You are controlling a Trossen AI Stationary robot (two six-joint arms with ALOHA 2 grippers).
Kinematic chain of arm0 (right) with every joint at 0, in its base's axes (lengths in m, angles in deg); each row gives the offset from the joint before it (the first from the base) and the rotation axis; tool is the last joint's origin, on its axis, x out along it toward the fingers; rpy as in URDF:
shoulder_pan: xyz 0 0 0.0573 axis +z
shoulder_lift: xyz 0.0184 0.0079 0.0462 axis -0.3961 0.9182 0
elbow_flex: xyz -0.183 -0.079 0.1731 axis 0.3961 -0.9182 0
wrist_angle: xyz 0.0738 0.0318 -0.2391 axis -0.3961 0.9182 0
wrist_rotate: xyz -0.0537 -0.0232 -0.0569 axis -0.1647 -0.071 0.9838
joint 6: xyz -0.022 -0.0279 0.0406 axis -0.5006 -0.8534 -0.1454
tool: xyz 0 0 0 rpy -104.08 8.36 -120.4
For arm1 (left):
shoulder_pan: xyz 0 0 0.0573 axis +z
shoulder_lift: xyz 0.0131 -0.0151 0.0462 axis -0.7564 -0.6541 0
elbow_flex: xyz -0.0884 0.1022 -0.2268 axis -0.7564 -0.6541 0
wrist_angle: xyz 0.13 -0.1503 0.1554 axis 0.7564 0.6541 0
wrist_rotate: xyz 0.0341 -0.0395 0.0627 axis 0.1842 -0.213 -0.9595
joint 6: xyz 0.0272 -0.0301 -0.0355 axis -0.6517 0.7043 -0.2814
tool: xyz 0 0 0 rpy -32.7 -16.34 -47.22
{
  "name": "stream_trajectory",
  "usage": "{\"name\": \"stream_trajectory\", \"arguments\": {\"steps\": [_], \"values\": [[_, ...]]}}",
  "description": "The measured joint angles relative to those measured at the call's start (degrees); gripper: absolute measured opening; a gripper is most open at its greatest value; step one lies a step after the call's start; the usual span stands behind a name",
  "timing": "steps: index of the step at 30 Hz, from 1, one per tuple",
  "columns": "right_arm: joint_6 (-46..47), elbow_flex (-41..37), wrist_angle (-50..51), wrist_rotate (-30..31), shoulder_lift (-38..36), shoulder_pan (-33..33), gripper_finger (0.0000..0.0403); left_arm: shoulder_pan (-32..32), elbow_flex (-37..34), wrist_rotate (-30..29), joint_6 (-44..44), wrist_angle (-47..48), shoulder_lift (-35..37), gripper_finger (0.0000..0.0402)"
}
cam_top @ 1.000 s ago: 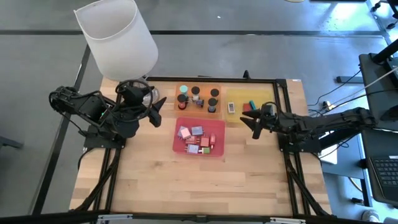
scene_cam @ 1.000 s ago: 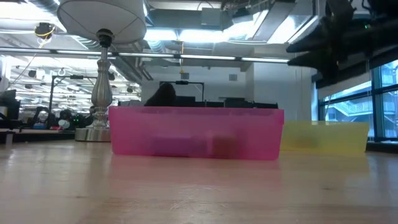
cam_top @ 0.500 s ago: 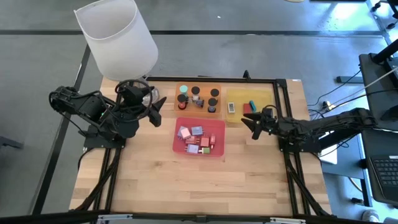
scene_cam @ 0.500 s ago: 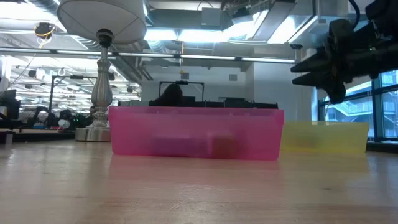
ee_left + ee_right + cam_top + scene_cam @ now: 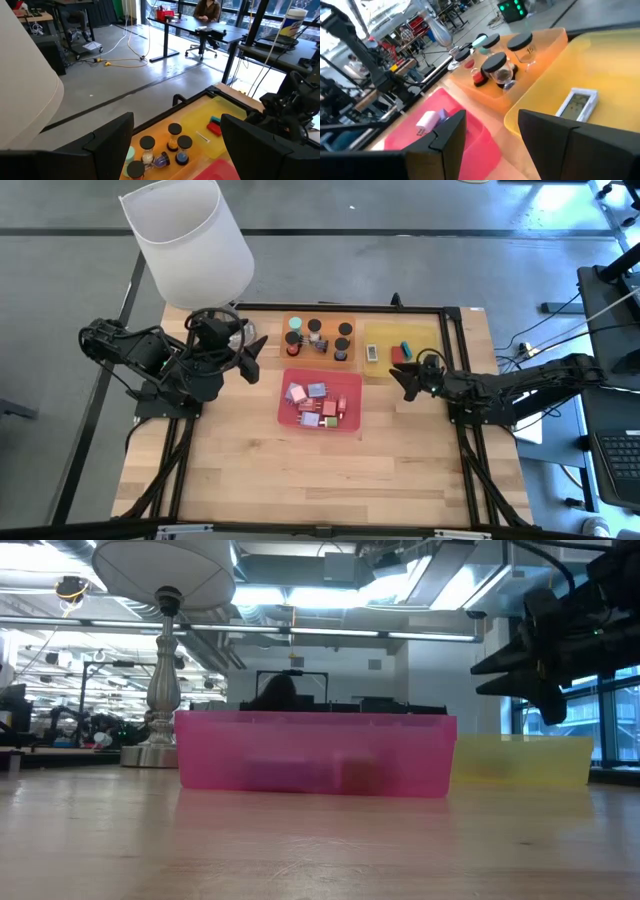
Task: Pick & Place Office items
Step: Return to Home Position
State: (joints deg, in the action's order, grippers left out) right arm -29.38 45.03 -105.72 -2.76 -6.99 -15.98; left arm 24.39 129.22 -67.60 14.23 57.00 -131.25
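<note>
Pulled back slightly beside yellow tray (image 5: 385,333): right gripper (image 5: 408,384), jaws part open, empty. Left gripper (image 5: 258,358) gaping wider, near lamp (image 5: 190,240). Office items (image 5: 318,391) sorted in trays (image 5: 350,425); probably light, rigid; best pinched across sides.

lamp (image 5: 187,238) near orange tray (image 5: 312,359), yellow tray (image 5: 385,332), red tray (image 5: 288,418).

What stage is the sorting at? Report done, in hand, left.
Done: items sit in the orange tray, yellow tray and red tray; none shows loose on the table. In hand: nothing; left hand and right hand hang open, empty. Left: seemingly more work at the trays.
</note>
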Motion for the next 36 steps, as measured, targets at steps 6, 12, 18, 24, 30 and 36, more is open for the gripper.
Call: {"name": "stream_trajectory", "arguments": {"steps": [6,12,18,24,30,36], "values": [[8.3,0.0,2.8,0.3,0.0,0.0,0.0183,0.0,0.0,0.4,1.3,0.0,0.0,0.0294],[0.6,0.0,4.7,-0.2,0.0,0.0,0.0183,0.0,0.0,5.3,-0.1,0.0,0.0,0.0294],[-2.3,0.0,4.7,-2.2,0.0,0.0,0.0183,1.0,0.0,6.1,-0.1,0.0,-0.1,0.0294],[-2.1,0.0,4.7,-2.5,0.0,0.0,0.0183,4.0,-0.1,10.3,-1.4,-0.2,-1.1,0.0294],[-2.1,0.0,4.7,-2.5,0.0,0.0,0.0183,7.3,-0.3,17.2,-4.5,-0.5,-5.2,0.0294],[-2.1,0.0,4.6,-2.5,0.0,0.0,0.0183,8.8,-0.3,19.0,-6.3,-0.6,-6.8,0.0294]]}}
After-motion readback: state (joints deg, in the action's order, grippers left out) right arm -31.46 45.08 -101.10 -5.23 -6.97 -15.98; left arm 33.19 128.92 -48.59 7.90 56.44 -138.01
